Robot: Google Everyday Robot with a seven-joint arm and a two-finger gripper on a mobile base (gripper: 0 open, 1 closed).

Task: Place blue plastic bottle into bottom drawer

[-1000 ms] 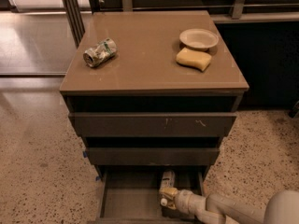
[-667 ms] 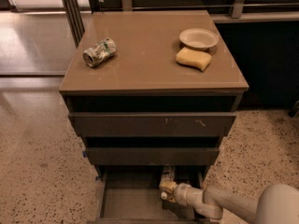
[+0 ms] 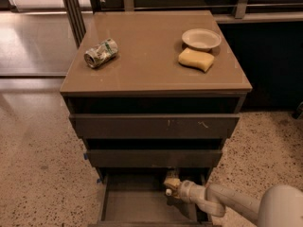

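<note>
Camera view: the gripper (image 3: 173, 189) had edged deeper into the open bottom drawer (image 3: 135, 205) within the last second, toward its back right. The blue plastic bottle (image 3: 170, 181) sat at its tip, inside the drawer. Whether it was clasped or released could not be told. Placement looked nearly done. The middle drawer front (image 3: 154, 158) overhung just above and the drawer's right wall stood close beside the arm. Bare drawer floor lay open to the left.
</note>
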